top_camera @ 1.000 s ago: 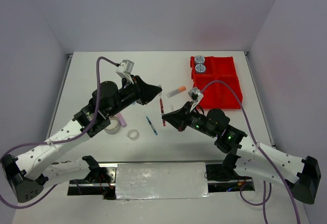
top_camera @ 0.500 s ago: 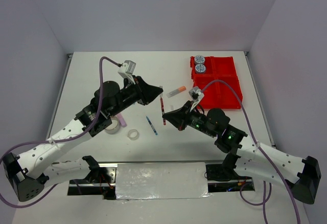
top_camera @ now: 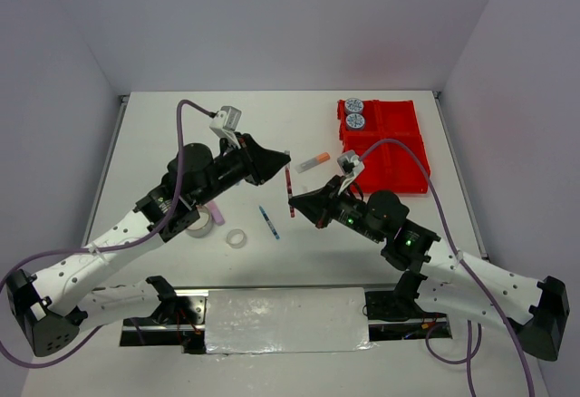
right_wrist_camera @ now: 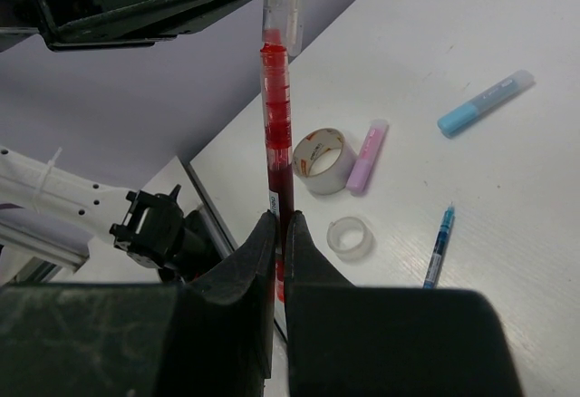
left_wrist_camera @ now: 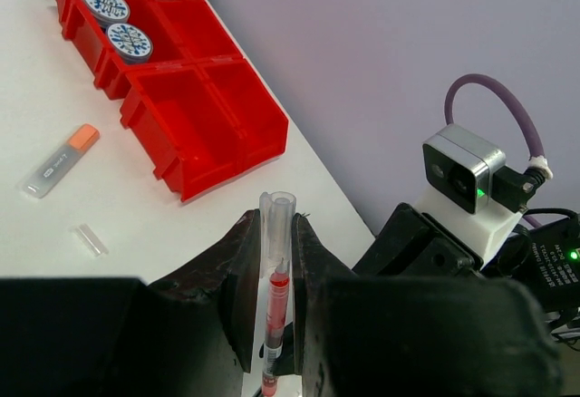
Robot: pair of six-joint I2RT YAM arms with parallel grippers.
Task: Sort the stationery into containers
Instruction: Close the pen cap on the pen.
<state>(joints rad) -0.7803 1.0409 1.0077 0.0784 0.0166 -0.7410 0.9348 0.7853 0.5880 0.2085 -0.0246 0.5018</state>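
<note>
Above the table's middle, my left gripper (top_camera: 285, 156) (left_wrist_camera: 275, 227) is shut on a clear pen cap (left_wrist_camera: 276, 220) (right_wrist_camera: 288, 7). My right gripper (top_camera: 295, 205) (right_wrist_camera: 281, 225) is shut on the red pen (top_camera: 289, 188) (left_wrist_camera: 275, 311) (right_wrist_camera: 278, 125), whose tip sits just inside the cap's mouth. The red four-compartment tray (top_camera: 399, 157) (left_wrist_camera: 195, 134) lies at the back right with two blue-patterned tape rolls (top_camera: 354, 113) (left_wrist_camera: 118, 21) in its far-left compartment. On the table lie a blue pen (top_camera: 269, 222) (right_wrist_camera: 439, 246), an orange-capped stick (top_camera: 314, 161) (left_wrist_camera: 62, 161), a pink stick (top_camera: 217, 212) (right_wrist_camera: 366, 154), a blue-capped stick (right_wrist_camera: 485, 102) and two clear tape rings (top_camera: 236, 237) (right_wrist_camera: 323, 159).
A small clear piece (left_wrist_camera: 91, 239) lies on the table near the orange-capped stick. The larger tape ring (top_camera: 199, 223) sits partly under my left arm. The table's near edge runs close below the small ring (right_wrist_camera: 349, 237).
The red pen has risen a little toward the cap, and its tip now meets the cap's mouth. My left gripper has shifted slightly. Both grips are unchanged.
</note>
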